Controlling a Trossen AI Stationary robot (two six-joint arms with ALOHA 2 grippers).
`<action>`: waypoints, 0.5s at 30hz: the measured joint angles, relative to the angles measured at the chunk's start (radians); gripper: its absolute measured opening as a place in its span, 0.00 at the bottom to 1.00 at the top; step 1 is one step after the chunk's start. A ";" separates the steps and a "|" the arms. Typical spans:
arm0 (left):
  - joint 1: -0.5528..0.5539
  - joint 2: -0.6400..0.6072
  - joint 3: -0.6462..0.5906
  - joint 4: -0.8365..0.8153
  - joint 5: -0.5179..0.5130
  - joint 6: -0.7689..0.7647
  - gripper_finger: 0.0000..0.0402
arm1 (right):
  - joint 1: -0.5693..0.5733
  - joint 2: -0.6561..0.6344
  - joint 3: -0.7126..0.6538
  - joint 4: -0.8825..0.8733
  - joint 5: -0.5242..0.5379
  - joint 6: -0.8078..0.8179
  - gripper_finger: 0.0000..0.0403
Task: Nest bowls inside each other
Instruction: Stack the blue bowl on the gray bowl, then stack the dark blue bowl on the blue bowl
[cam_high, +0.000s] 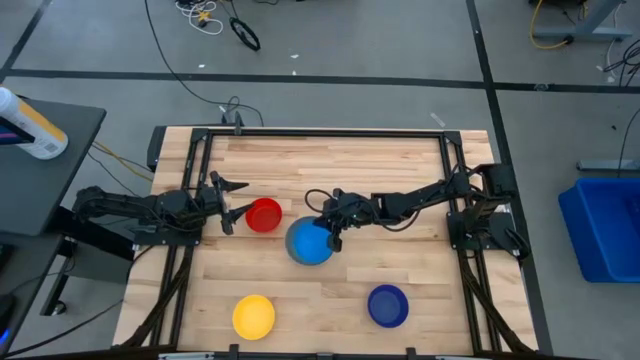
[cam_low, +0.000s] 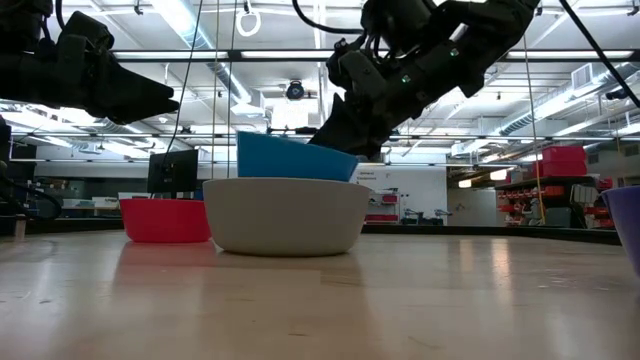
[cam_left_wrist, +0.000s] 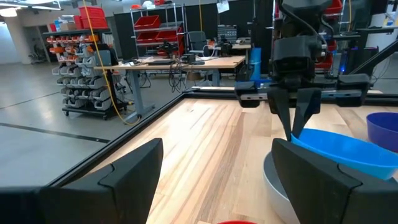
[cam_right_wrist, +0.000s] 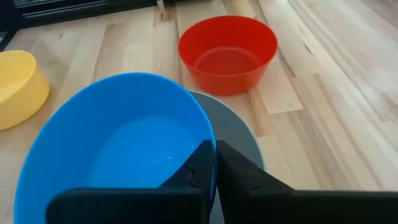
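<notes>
The light blue bowl (cam_high: 308, 243) sits tilted inside the larger grey bowl (cam_low: 285, 215) near the table's middle, and my right gripper (cam_right_wrist: 214, 149) is shut on its rim. The red bowl (cam_high: 264, 215) rests on its base just left of them. My left gripper (cam_high: 232, 200) waits open beside the red bowl, touching nothing. A yellow bowl (cam_high: 253, 316) and a dark blue bowl (cam_high: 388, 305) stand on their bases near the front edge. My right gripper pinches the light blue bowl's rim (cam_right_wrist: 208, 134) on its far side, one finger inside the bowl and one outside. The fingers come from the table's right, slanting down. The bowl is tilted, its lower part down inside the grey bowl.
A dark metal frame (cam_high: 200, 135) runs round the table top. A blue bin (cam_high: 605, 225) stands on the floor to the right, and a bottle (cam_high: 30, 125) lies on a side table to the left. Bare wood lies along the far side.
</notes>
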 joint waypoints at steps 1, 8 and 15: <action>0.000 0.000 0.000 0.000 0.000 0.000 0.76 | -0.001 0.000 0.000 -0.001 0.000 0.000 0.07; 0.000 0.000 0.000 0.000 0.000 0.000 0.76 | 0.000 0.000 0.000 0.001 0.001 0.003 0.20; 0.000 0.000 0.000 0.000 0.000 0.000 0.76 | 0.000 -0.001 0.000 0.010 0.012 -0.005 0.32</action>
